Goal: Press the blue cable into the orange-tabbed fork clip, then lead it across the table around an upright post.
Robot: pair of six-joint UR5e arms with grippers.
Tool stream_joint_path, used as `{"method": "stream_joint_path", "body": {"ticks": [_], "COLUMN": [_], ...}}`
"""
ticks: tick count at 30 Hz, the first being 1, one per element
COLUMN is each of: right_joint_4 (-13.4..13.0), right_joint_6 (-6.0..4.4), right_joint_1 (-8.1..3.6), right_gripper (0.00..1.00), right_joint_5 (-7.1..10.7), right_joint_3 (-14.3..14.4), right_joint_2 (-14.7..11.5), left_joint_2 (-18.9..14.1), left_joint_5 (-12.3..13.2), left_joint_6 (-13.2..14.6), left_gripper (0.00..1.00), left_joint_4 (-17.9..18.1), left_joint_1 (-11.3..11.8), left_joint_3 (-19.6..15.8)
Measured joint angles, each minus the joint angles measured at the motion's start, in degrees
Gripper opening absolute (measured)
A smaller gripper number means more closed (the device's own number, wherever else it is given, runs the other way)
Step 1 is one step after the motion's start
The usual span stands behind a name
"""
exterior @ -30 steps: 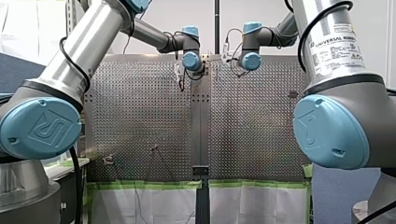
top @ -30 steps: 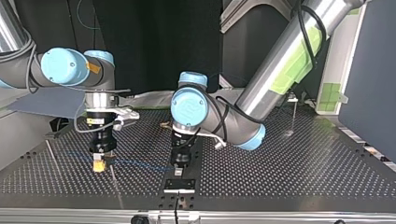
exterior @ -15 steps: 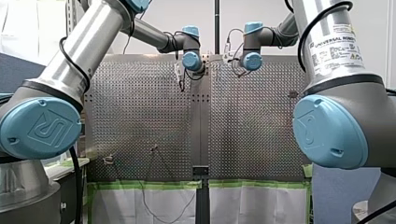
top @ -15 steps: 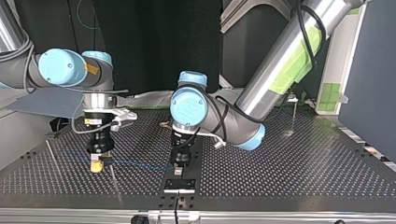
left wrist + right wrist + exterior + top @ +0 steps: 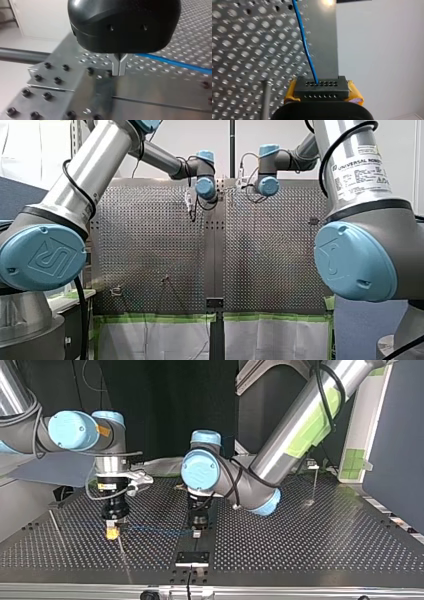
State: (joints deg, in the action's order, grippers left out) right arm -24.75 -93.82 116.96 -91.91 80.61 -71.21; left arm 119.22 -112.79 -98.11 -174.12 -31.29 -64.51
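Note:
The blue cable (image 5: 150, 530) runs taut just above the perforated table (image 5: 310, 540) between my two grippers. In the top view my right gripper (image 5: 112, 533) is at the left, its yellow pads on either side of a black perforated block. In the right wrist view the cable (image 5: 305, 50) leaves the black perforated block (image 5: 321, 90) between the pads and leads ahead. My left gripper (image 5: 196, 533) stands at the middle, metal fingers (image 5: 119, 67) shut, and the cable (image 5: 175, 62) stretches away from them. I cannot make out an orange-tabbed clip.
A thin upright post (image 5: 316, 480) stands far at the top view's right. A metal pin (image 5: 265, 100) rises beside my right gripper. A black bracket (image 5: 192, 558) sits at the near edge below my left gripper. A bolted metal plate (image 5: 50, 82) lies under it.
Both grippers have shifted toward the top view's right, carrying the cable along. My left gripper has also drawn slightly back from the black bracket.

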Motion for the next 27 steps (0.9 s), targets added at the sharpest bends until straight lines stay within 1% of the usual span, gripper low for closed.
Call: {"method": "stream_joint_path", "body": {"ticks": [3, 8, 12, 15, 21, 27], "right_joint_4": [0.16, 0.21, 0.20, 0.15, -0.01, -0.12], "right_joint_6": [0.18, 0.55, 0.83, 0.88, 0.94, 0.97], "right_joint_1": [0.69, 1.86, 3.17, 3.82, 4.65, 5.24], "right_gripper": [0.00, 0.00, 0.00, 0.00, 0.00, 0.00], "right_joint_5": [0.24, 0.53, 0.58, 0.58, 0.51, 0.47], "right_joint_3": [0.57, 1.52, 2.90, 4.16, 6.67, 8.52], "right_joint_2": [0.01, 0.01, 0.02, 0.04, 0.05, 0.07], "left_joint_2": [-0.51, -2.89, -4.90, -6.51, -9.69, -12.96], "left_joint_5": [-0.32, -0.88, -2.33, -3.58, -5.84, -9.17], "left_joint_6": [0.12, 0.19, 0.08, 0.01, -0.02, -0.05], "left_gripper": [0.00, 0.00, 0.00, 0.00, 0.00, 0.00], "left_joint_4": [0.45, 2.85, 4.87, 6.48, 9.66, 13.21], "left_joint_1": [0.00, 0.21, 0.36, 0.42, 0.54, 0.55], "left_joint_3": [-1.55, -4.52, -6.58, -8.21, -11.40, -14.94]}}
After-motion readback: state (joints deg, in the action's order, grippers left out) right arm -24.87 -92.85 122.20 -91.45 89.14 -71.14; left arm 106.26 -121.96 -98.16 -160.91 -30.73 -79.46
